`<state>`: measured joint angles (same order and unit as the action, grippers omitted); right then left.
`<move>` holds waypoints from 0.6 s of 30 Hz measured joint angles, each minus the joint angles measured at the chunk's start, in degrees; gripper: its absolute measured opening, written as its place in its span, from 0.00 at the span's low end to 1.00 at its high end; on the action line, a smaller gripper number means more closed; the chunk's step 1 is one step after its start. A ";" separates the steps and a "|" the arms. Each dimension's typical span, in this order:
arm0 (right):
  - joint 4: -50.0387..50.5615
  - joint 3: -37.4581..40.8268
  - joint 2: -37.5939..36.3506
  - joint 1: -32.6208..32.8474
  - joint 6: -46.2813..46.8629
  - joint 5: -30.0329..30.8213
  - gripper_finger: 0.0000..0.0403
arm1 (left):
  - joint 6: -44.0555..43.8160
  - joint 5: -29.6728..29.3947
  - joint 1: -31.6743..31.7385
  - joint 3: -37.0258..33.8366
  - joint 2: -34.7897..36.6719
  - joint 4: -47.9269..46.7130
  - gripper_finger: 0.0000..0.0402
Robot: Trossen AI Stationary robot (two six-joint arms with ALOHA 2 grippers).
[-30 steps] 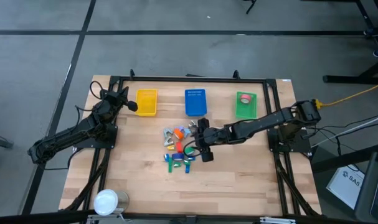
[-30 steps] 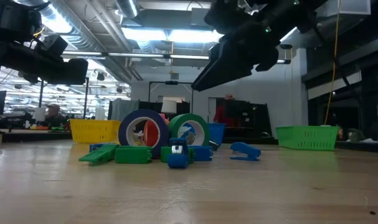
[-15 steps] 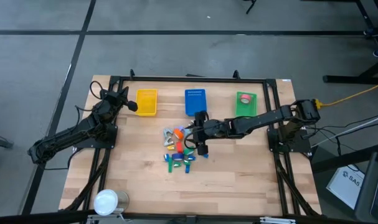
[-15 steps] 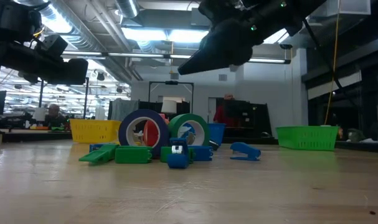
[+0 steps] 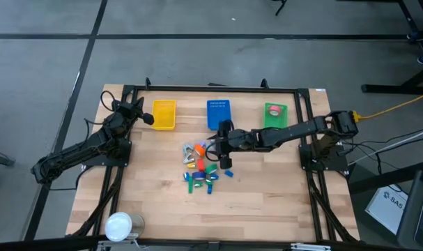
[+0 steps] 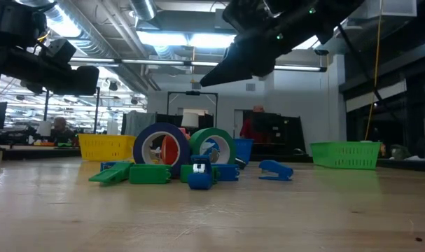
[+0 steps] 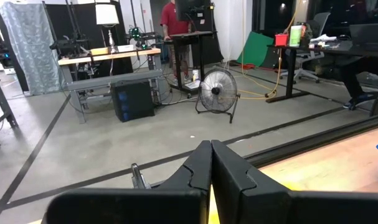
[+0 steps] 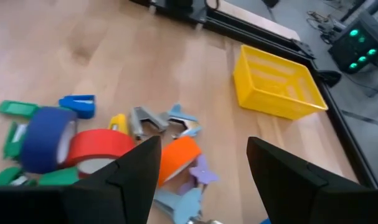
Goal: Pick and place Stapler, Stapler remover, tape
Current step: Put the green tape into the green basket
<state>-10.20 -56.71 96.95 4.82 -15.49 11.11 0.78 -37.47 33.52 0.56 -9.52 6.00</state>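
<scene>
A pile lies mid-table. It holds tape rolls, orange, red and blue, grey and light blue staple removers, and small green and blue staplers. The blue roll and a green roll stand on edge. My right gripper hovers open above the pile's far right side, touching nothing. My left gripper waits shut in the air beside the yellow bin.
Three bins stand in a row along the far edge: yellow, blue and green, the green one holding a tape roll. A white round object sits at the near left corner. Bare wood surrounds the pile.
My right gripper has moved toward the table's far edge and slightly left, from over the pile's near right side to over its far right side. The things in the pile have stayed where they were.
</scene>
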 joint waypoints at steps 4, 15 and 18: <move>0.10 0.00 0.00 -1.02 0.00 -0.02 0.60 | 0.02 0.00 0.02 0.01 0.00 0.00 0.00; 0.35 0.00 0.00 -1.59 0.00 -0.24 0.60 | 0.00 0.00 0.01 0.02 0.01 0.00 0.00; 0.35 0.00 -0.02 -1.59 0.00 -0.90 0.60 | 0.00 0.00 0.00 0.00 0.00 -0.02 0.00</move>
<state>-9.85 -56.71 96.92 3.22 -15.49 10.22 0.78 -37.47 33.52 0.56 -9.52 5.98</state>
